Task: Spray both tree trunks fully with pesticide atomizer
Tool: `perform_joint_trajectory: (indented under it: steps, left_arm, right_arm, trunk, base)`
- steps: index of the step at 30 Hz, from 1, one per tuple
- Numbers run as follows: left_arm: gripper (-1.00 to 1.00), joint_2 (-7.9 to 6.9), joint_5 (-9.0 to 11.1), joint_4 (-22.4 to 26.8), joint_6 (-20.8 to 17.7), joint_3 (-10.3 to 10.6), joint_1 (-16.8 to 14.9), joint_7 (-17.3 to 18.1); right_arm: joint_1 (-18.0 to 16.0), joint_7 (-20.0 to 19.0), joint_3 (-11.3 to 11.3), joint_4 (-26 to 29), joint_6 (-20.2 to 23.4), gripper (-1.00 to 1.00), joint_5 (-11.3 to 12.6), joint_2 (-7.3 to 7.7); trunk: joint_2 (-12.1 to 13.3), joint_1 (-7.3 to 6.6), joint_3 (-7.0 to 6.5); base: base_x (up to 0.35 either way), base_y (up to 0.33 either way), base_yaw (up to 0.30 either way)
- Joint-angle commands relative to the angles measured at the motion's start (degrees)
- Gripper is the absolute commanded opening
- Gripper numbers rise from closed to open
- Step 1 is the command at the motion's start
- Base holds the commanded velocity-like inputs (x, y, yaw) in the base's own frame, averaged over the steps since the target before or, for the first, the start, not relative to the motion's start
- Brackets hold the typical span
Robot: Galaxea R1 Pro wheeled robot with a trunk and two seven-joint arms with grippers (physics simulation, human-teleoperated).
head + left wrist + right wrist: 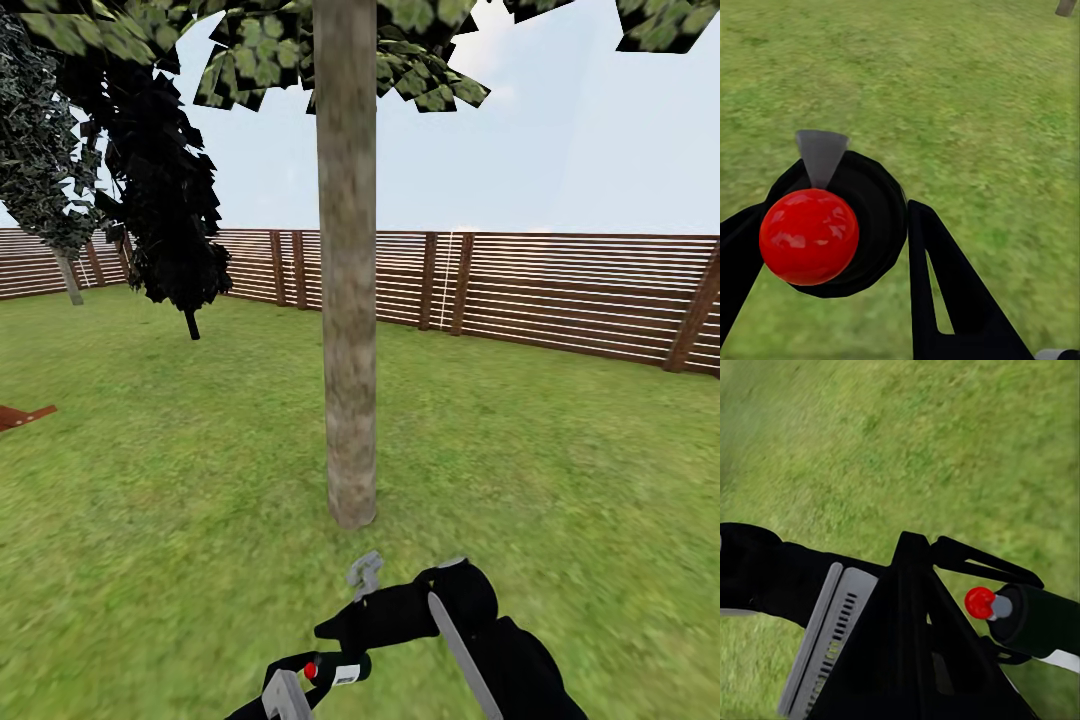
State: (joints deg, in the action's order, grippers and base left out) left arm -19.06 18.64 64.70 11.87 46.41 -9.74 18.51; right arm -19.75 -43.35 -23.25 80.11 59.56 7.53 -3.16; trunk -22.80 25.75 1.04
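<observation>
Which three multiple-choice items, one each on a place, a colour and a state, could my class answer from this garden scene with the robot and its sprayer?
1. Where does the thick tree trunk stand?
A. Behind the fence
B. On the grass, ahead of the robot's arms
C. Against the fence slats

2. What colour is the round knob on the pesticide atomizer?
A. Red
B. Blue
C. Yellow

3. What is the state of the atomizer?
A. Lying loose on the grass
B. Hanging on the fence
C. Held in the left claw

Answers:
1 B: the tree trunk rises from the grass, well in front of the fence.
2 A: the knob is glossy red.
3 C: the pesticide atomizer sits between the fingers of the left claw, off the grass.
</observation>
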Motion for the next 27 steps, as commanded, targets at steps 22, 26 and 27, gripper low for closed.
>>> perform_joint_trajectory:
  steps: [22, 26, 27]
  left_arm:
    - [-1.00, -0.08, 0.8, 0.1, 0.1, 0.2, 0.0, 0.2]
    - [-1.00, -0.10, 0.8, 0.1, 0.1, 0.2, 0.0, 0.2]
    - [-1.00, -0.10, 0.8, 0.1, 0.1, 0.2, 0.0, 0.2]
  right_arm:
    - [0.0, 0.3, -2.7, -0.3, 0.4, -1.00, 0.4, 0.83]
    - [-0.1, 0.3, -2.4, -0.3, 0.4, -1.00, 0.3, 1.39]
    - [-0.1, 0.3, -2.3, -0.3, 0.4, -1.00, 0.3, 1.55]
  trunk:
    - [-0.1, 0.03, 0.11]
    - [-0.1, 0.03, 0.11]
    - [-0.1, 0.03, 0.11]
  base:
    - [0.000, 0.000, 0.000]
    - [0.000, 0.000, 0.000]
    - [0.000, 0.000, 0.000]
